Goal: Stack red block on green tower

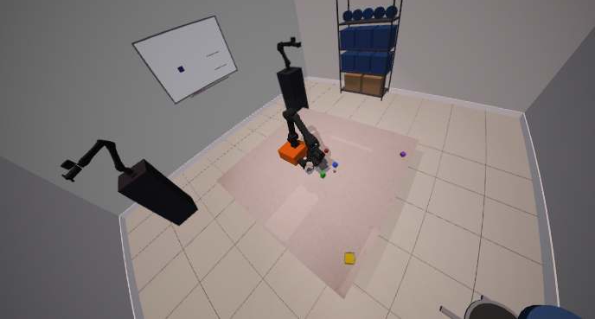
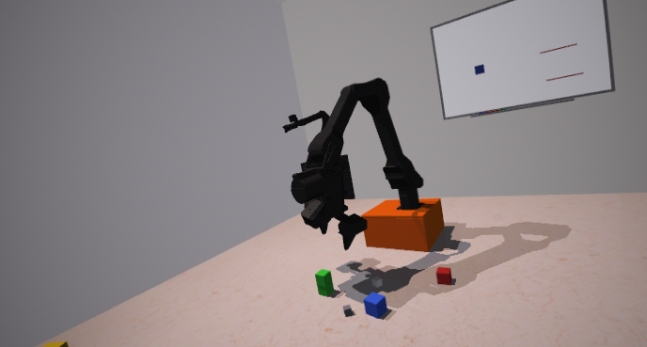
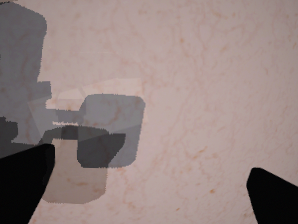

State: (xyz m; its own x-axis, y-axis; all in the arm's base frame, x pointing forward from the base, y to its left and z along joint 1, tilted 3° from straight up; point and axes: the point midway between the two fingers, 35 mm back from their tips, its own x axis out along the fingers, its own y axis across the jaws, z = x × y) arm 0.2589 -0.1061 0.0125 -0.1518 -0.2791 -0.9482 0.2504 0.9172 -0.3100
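The red block [image 1: 326, 150] [image 2: 444, 276] lies on the pink mat, to the right of the arm's shadow in the exterior view. The green tower [image 1: 323, 175] [image 2: 324, 283] stands upright, two blocks high, to the left of it in that view. My gripper [image 2: 335, 241] [image 3: 155, 167] is open and empty, pointing down above the mat, higher than the tower top and behind it in the exterior view. The wrist view shows only mat and shadows between the fingers; neither the red block nor the tower is in that view.
A blue block [image 1: 335, 164] [image 2: 375, 306] lies near the tower. A small grey cube [image 1: 335, 171] [image 2: 347, 310] is beside it, and a small pale cube [image 2: 377, 282] lies in the arm's shadow. The orange base [image 1: 291, 153] [image 2: 395, 231] is behind. A yellow block [image 1: 349, 258] and purple block [image 1: 403, 154] lie farther off.
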